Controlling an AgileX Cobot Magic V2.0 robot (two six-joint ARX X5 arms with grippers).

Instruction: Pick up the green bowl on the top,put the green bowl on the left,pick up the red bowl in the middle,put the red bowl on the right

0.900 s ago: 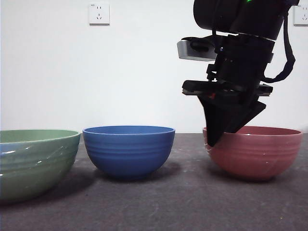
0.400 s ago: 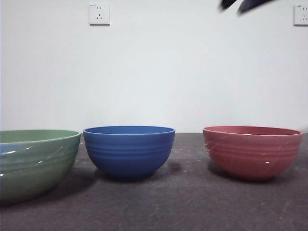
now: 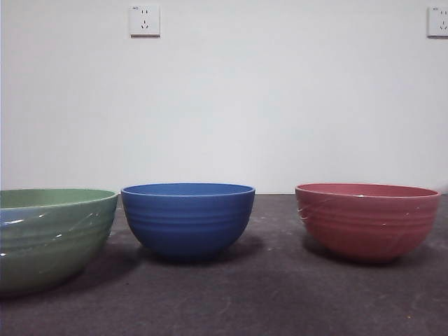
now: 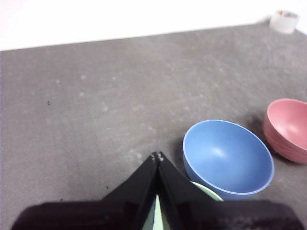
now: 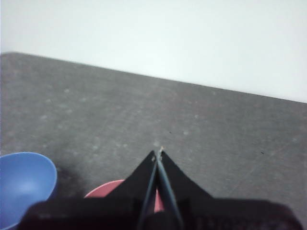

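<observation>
Green bowl: in the front view the green bowl (image 3: 49, 234) is the nearest thing, large at the left edge, upright on the table (image 3: 280, 294), with nothing stacked in it or under it. In my left wrist view only a pale sliver of it shows behind my jaws.
My left pincer: my left gripper (image 4: 157, 157) hangs above the green bowl, its two black jaws pressed together tip to tip, holding nothing.
My right pincer: my right gripper (image 5: 158, 152) hangs over the red bowl, jaws likewise together and empty; neither arm shows in the front view.
Blue bowl: the blue bowl (image 3: 187, 218) stands in the middle, just beside the green one, apart from it as far as I can tell.
Red bowl: the red bowl (image 3: 367, 220) stands upright at the right, well apart from the blue one, free of any grip.
Beyond: a roll of tape (image 4: 284, 21) lies at the far table edge; a wall socket (image 3: 144, 20) sits on the white wall.
Step in hand: I judge both placements made, green left and red right.
Next move: I judge nothing needs grasping; I need only keep both arms up and clear of the three bowls.
</observation>
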